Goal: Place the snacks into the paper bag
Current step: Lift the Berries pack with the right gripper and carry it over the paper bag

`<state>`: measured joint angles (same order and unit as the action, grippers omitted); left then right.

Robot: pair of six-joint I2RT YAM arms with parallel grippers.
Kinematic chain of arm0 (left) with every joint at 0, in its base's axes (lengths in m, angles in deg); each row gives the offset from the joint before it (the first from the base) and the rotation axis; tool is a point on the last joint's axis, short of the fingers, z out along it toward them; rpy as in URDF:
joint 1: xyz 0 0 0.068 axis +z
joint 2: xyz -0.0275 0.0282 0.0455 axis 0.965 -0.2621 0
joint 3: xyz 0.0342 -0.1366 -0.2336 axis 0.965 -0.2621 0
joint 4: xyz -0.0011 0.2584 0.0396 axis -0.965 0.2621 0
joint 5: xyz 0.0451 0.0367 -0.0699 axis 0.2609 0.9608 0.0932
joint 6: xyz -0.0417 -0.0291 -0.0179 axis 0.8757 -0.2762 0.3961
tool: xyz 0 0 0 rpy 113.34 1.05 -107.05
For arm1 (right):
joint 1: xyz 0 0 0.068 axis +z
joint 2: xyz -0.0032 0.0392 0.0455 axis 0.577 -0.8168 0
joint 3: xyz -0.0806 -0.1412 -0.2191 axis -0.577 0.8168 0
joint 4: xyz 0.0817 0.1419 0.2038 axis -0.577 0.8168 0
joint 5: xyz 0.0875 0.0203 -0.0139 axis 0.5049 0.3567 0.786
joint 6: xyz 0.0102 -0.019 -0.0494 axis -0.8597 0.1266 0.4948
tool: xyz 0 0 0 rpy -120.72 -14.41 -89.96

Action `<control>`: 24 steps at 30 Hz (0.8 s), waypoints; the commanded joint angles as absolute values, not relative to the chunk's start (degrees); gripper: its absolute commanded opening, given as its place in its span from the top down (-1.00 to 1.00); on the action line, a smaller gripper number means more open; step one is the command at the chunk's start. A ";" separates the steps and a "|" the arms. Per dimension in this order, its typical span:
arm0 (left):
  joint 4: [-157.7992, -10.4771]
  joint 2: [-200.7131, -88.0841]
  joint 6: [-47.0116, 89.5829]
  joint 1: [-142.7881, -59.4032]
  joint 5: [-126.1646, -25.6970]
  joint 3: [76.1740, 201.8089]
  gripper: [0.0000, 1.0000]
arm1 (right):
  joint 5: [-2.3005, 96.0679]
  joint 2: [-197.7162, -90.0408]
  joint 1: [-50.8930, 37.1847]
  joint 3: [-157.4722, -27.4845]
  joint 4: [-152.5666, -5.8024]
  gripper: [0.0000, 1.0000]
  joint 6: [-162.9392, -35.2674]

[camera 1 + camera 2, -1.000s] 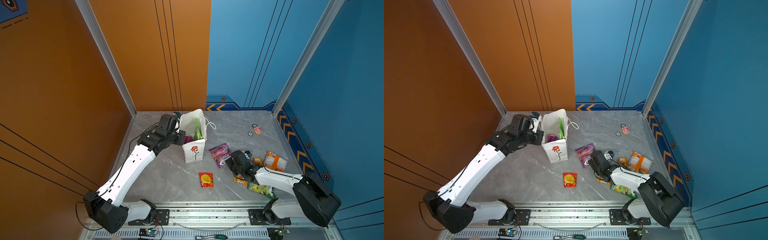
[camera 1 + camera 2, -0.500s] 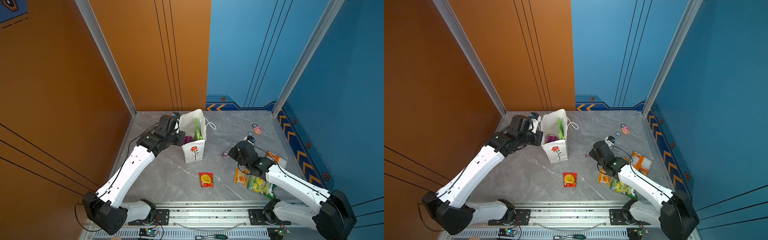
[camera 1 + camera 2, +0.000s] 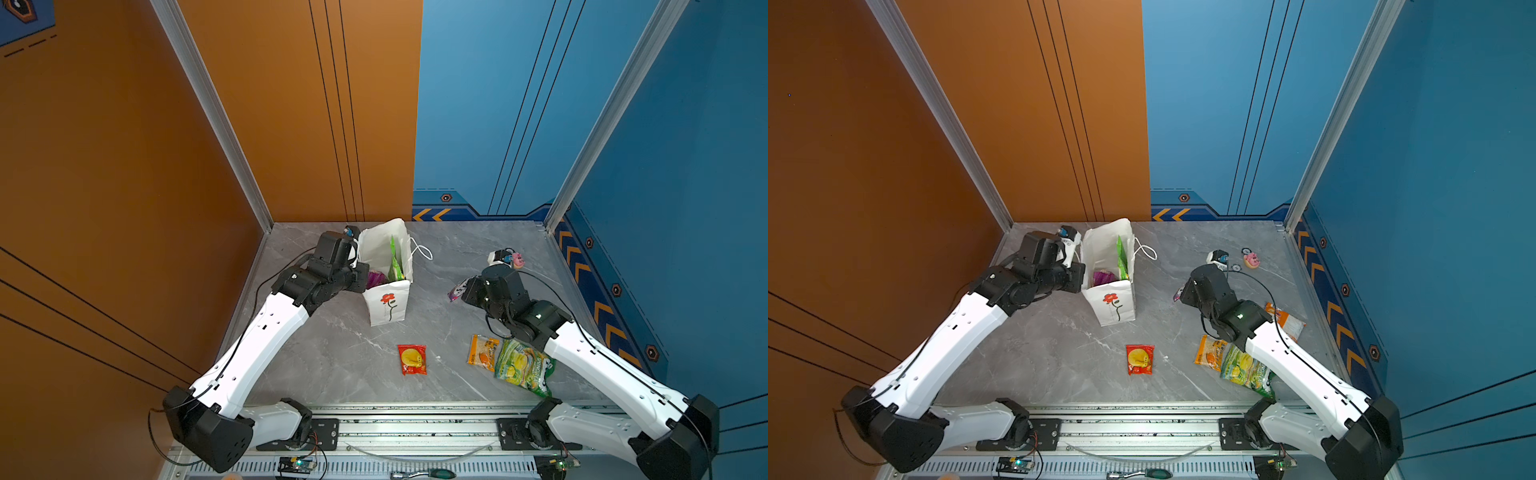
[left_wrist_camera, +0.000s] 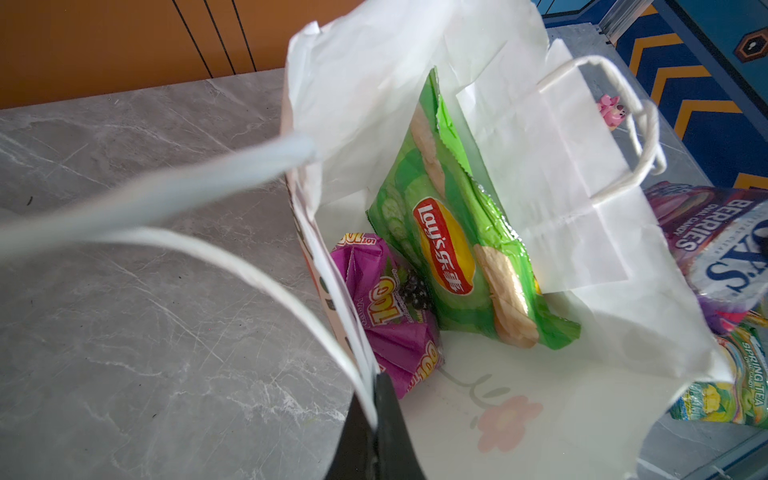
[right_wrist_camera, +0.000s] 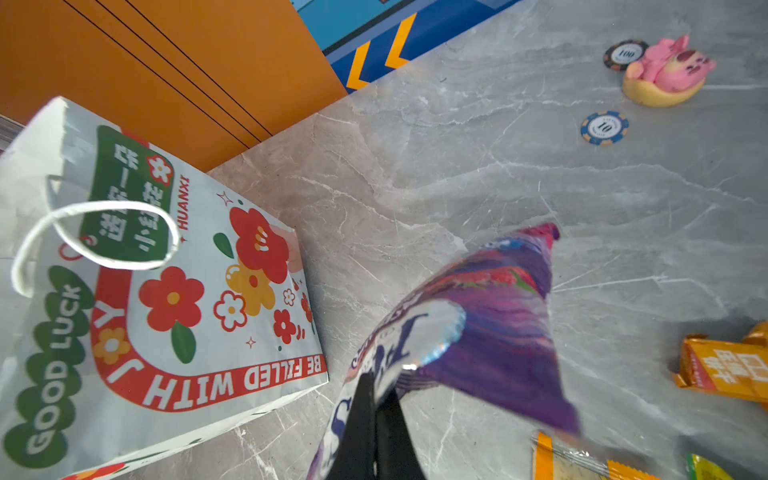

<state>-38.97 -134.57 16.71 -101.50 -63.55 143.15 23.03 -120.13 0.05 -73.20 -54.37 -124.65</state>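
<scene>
The white paper bag (image 3: 388, 305) stands open at the back left. My left gripper (image 4: 376, 399) is shut on its left rim and holds it open. Inside lie a green Lay's packet (image 4: 449, 249) and a purple grape packet (image 4: 386, 307). My right gripper (image 5: 376, 399) is shut on the purple Fox's packet (image 5: 490, 324), which hangs above the table to the right of the bag (image 5: 166, 291). In both top views only its tip (image 3: 456, 291) (image 3: 1178, 294) shows. A red packet (image 3: 412, 359), an orange one (image 3: 482, 352) and a green-yellow one (image 3: 523, 368) lie near the front.
A pink toy (image 5: 665, 70) and two poker chips (image 5: 604, 128) (image 5: 625, 54) lie at the back right. Another orange packet (image 3: 1287, 322) lies behind my right arm. Orange walls close the left and the left half of the back, blue walls the rest of the back and the right. The arms' rail (image 3: 415, 428) runs along the front.
My right gripper has lifted the purple Fox's packet off the table and carried it up and slightly back. The left arm and the bag have not moved.
</scene>
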 commanded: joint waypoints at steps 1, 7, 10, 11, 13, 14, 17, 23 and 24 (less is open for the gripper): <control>-42.13 -132.91 16.81 -101.74 -62.09 143.27 1.00 | 21.01 -119.04 -0.32 -78.65 -52.45 1.00 -119.51; -42.13 -132.92 16.82 -101.71 -62.12 143.26 1.00 | 21.29 -121.19 -0.26 -87.39 -50.17 1.00 -114.83; -42.13 -132.92 16.82 -101.78 -62.08 143.20 1.00 | 21.95 -123.04 -0.33 -92.70 -48.47 1.00 -112.09; -42.13 -132.92 16.77 -101.75 -62.08 143.26 1.00 | 22.40 -123.83 -0.41 -94.81 -47.62 1.00 -111.14; -42.12 -132.85 16.73 -101.80 -62.24 143.28 1.00 | 23.00 -125.27 -0.36 -98.05 -46.61 1.00 -109.88; -42.13 -132.93 16.80 -101.81 -62.26 143.32 1.00 | 23.57 -125.97 -0.35 -99.75 -46.24 1.00 -109.15; -42.13 -132.99 16.81 -101.79 -62.38 143.28 1.00 | 25.26 -128.73 -0.34 -105.17 -45.00 1.00 -107.46; -42.13 -133.06 16.81 -101.80 -62.43 143.28 1.00 | 28.02 -134.20 0.90 -115.44 -42.90 1.00 -104.08; -42.13 -132.99 16.81 -101.79 -62.43 143.31 1.00 | 28.51 -135.45 1.25 -117.50 -42.30 1.00 -103.55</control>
